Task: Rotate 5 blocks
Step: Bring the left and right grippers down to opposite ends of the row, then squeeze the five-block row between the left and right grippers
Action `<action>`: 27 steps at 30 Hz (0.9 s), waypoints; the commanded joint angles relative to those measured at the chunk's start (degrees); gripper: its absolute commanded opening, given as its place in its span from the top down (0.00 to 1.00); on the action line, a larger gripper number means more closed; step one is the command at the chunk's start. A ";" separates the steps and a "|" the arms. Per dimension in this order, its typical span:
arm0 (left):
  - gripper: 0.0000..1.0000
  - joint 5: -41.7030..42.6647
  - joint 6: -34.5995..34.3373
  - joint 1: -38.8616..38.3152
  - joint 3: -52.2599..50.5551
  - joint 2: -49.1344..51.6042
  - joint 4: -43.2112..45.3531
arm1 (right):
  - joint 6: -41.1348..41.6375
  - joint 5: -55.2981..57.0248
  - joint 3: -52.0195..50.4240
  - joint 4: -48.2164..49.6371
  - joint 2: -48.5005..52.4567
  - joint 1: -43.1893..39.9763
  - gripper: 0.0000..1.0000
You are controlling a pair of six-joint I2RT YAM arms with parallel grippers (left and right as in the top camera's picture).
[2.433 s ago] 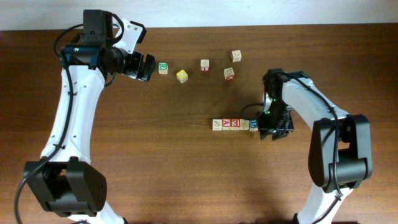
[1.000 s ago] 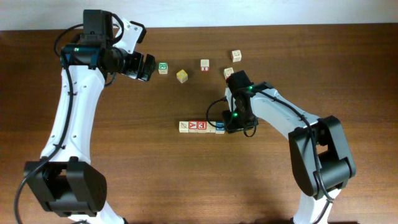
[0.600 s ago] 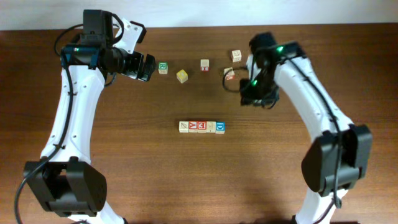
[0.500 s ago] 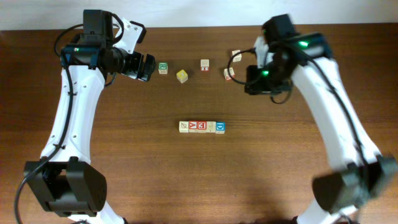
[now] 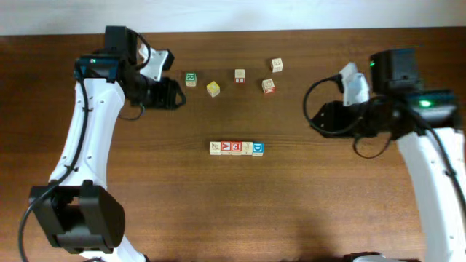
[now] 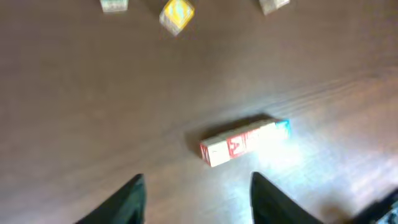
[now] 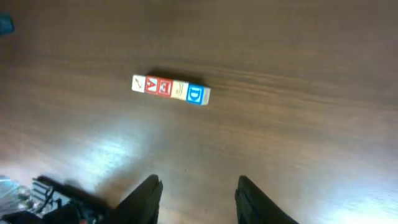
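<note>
Surface [image 5: 145, 211]: one, brown wood.
Left end effector [image 6: 198, 180]: fingers parted, empty.
Right end effector [image 7: 199, 182]: fingers parted, empty.
Blocks [image 5: 236, 148]: five, touching in one row mid-surface.
Other cubes [image 5: 212, 89]: five, scattered behind row; prints perhaps red on three.

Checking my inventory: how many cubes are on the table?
10. Five side by side in the row mid-table; five loose behind it: green-lettered cube, yellow cube, three others. None seems hidden.

The left wrist view is blurred: the row of blocks [image 6: 244, 142] smears together, its print unreadable except for an A. The top edge cuts off a greenish cube [image 6: 114, 5], a yellow cube and a pale cube [image 6: 273, 5]. Overhead, print on the far cubes [image 5: 239, 75] is too small to read, and the right arm [image 5: 429, 167] runs off frame.
</note>
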 commanded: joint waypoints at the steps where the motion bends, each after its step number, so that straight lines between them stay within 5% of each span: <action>1: 0.66 0.44 -7.67 0.09 -7.89 0.61 0.96 | 5.25 -4.57 -11.19 10.75 0.33 -0.37 0.60; 5: 1.00 0.55 -8.94 -0.59 -19.58 0.61 8.59 | 10.08 -6.95 -21.55 24.37 4.20 -0.11 0.76; 10: 1.00 0.37 -11.63 -4.35 -28.04 0.61 17.38 | 11.41 -6.82 -21.92 27.63 12.57 1.81 0.95; 13: 1.00 -5.64 -20.96 -8.33 -32.46 0.61 21.88 | 13.55 -6.75 -21.92 29.35 17.79 2.73 0.95; 27: 1.00 -5.70 -23.41 -11.10 -33.62 0.72 28.70 | 16.55 -6.29 -23.45 36.46 18.49 5.60 0.96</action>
